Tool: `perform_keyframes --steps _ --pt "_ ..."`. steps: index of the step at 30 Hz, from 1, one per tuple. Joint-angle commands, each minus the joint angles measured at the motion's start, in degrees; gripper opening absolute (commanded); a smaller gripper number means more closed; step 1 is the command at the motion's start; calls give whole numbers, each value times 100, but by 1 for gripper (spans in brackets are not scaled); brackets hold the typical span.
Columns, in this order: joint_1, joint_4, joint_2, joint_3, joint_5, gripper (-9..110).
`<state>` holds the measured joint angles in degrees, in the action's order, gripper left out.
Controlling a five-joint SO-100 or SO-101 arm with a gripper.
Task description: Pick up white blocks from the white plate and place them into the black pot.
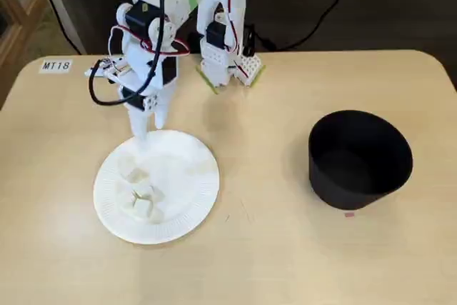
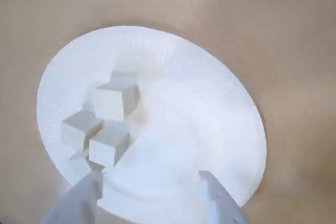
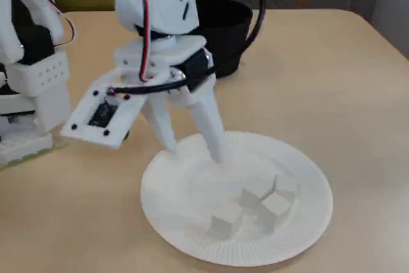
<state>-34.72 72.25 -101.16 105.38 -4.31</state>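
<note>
Resting on white plate point(image 3: 192, 247), white blocks point(image 3: 259, 206), black pot point(image 1: 357, 162) apart

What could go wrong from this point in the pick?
The white blocks sit bunched and touching on the white plate, so the open gripper, hovering beside them, may catch two or knock one away. The light plate could slide if a finger presses its rim. The black pot stands far across the table, a long carry.
</note>
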Motion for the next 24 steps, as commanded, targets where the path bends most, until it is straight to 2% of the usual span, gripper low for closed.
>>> perform_keyframes --steps 1,12,24 --pt "-176 -185 193 -308 -26 36" --pt "-255 -870 1257 -721 0 38" --pt "-70 -738 2602 -1846 123 33"
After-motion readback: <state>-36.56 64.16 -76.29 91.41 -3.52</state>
